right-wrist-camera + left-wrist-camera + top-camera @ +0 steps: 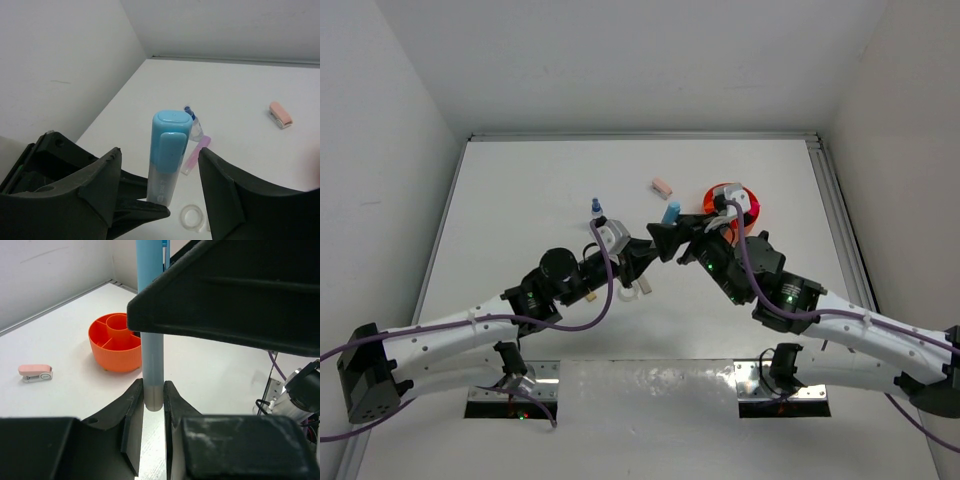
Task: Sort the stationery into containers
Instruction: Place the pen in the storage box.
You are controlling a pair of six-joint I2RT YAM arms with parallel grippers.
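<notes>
Top external view shows the white table (520, 190) with the orange tub (750, 207) on its far right side, just beyond the right arm and well apart from the left one. Between the arms, the left gripper (153, 388) is clamped on the grey lower end of the light blue tube (169, 150), which stands lengthwise out of its fingers, cap end away from it. The right gripper (160, 152) faces it with jaws spread, one on each side of the capped end. A gap shows on both sides, so it holds nothing. The tube's long axis runs across the line between those jaws, so a squeeze would probably take it crosswise. The right arm, being nearer the tub, looks the one to carry it there.
</notes>
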